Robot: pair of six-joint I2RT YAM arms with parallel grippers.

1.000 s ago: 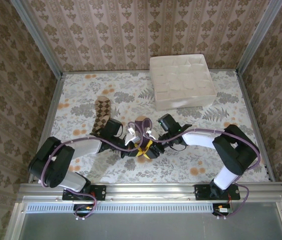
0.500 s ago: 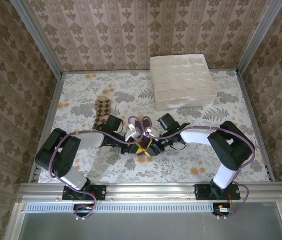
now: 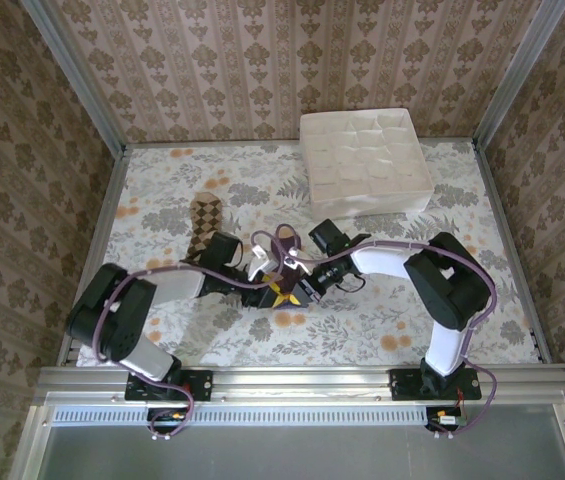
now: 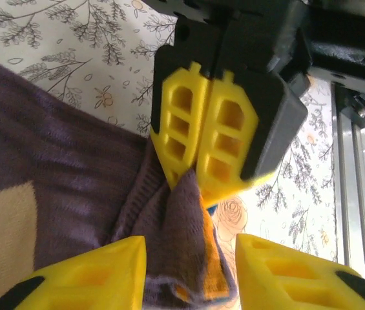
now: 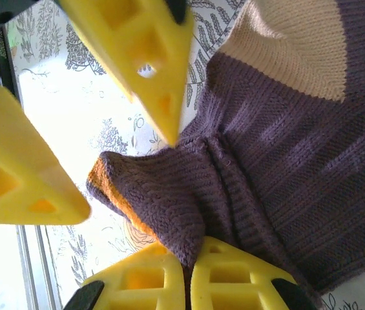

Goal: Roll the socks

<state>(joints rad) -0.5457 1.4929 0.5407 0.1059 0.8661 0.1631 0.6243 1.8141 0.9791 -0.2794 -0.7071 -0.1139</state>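
Note:
The dark purple sock lies on the floral table, its tan patch at one end and its orange cuff band bunched up. My right gripper is shut on a fold of the purple sock near the cuff. The cuff stands between the two fingers of my left gripper, which is open and faces the right one. From above, both grippers meet at the table's middle front. The brown-tan argyle sock lies flat to the left, partly under the left arm.
A white cardboard divider box with many cells stands at the back right. Purple cables loop over both wrists. The metal rail runs along the near edge.
The right forearm has moved only a little. The left arm has shifted a little. Both grippers stay together at the purple sock's cuff.

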